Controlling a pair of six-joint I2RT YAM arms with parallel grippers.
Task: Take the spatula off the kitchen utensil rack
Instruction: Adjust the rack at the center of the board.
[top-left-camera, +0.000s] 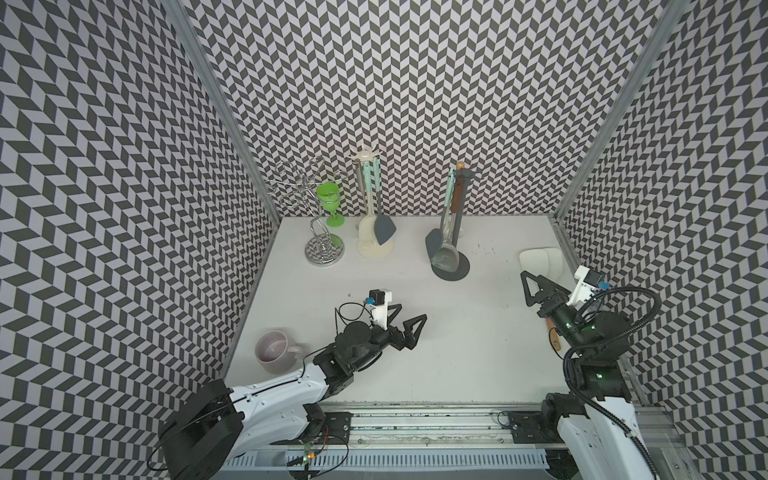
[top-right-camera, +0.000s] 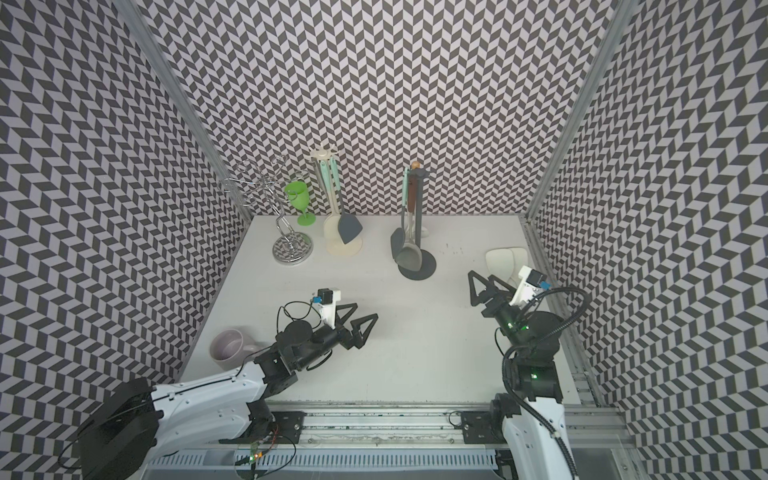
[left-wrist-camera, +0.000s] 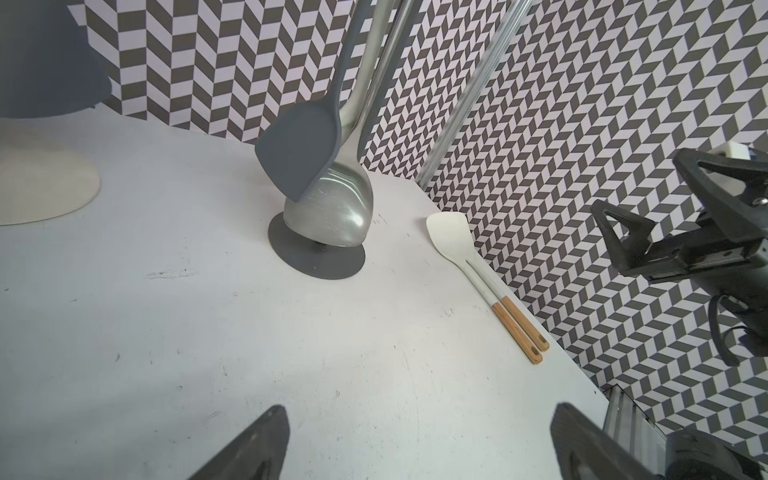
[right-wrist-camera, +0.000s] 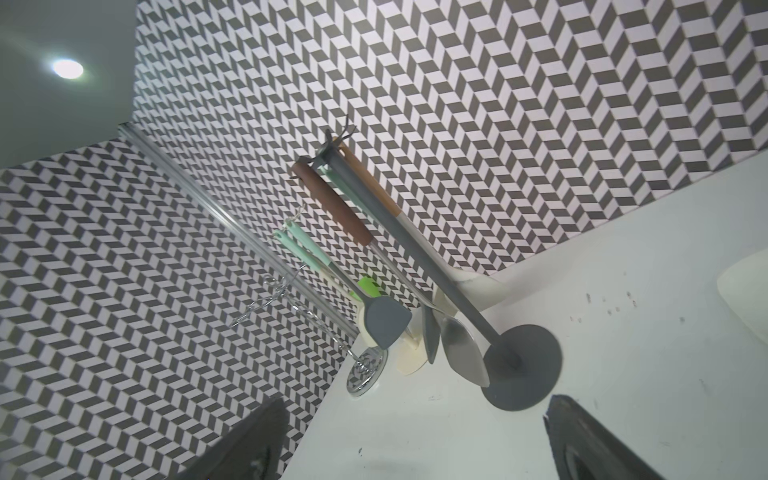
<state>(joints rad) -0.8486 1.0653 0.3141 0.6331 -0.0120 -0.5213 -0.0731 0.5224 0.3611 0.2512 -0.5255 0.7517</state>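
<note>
Left gripper (top-left-camera: 413, 312) spread wide, empty; right gripper (top-left-camera: 532, 279) likewise (2 white spatulas (left-wrist-camera: 451, 232) nearby).

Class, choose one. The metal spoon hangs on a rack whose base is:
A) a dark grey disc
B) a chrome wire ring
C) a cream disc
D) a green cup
A: the metal spoon hangs just over the dark grey disc at the foot of the grey rack, with a dark grey spatula hanging in front of it.
</note>
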